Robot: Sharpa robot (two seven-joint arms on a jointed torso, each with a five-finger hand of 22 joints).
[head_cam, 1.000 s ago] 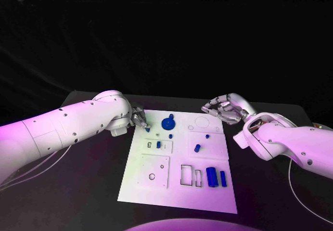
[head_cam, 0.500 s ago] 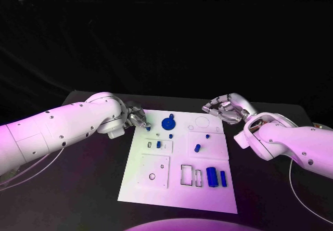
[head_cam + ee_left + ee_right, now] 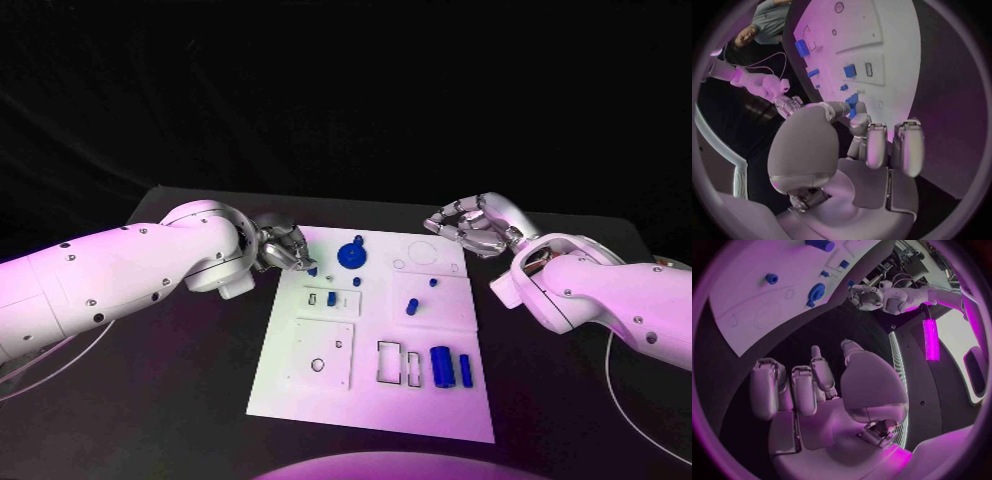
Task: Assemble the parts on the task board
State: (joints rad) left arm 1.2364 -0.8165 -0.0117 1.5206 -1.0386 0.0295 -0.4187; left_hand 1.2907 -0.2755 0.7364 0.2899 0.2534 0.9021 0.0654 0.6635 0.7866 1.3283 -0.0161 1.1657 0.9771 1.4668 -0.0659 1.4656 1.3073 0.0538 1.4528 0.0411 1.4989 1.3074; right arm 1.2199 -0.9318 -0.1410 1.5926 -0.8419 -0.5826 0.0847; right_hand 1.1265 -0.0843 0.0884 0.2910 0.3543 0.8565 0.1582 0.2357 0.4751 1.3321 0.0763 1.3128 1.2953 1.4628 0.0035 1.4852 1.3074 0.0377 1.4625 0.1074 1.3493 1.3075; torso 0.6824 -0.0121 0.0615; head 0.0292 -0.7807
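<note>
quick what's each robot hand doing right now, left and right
Left robot hand: pinching a small blue part at the task board edge.
Right robot hand: fingers curled, holding nothing.

Task board [image 3: 325,390] lay mid-table [image 3: 173,420], left hand [image 3: 284,247] at its far left corner, right hand [image 3: 472,226] beyond its far right corner, parts [image 3: 449,368] on board's near right.
</note>
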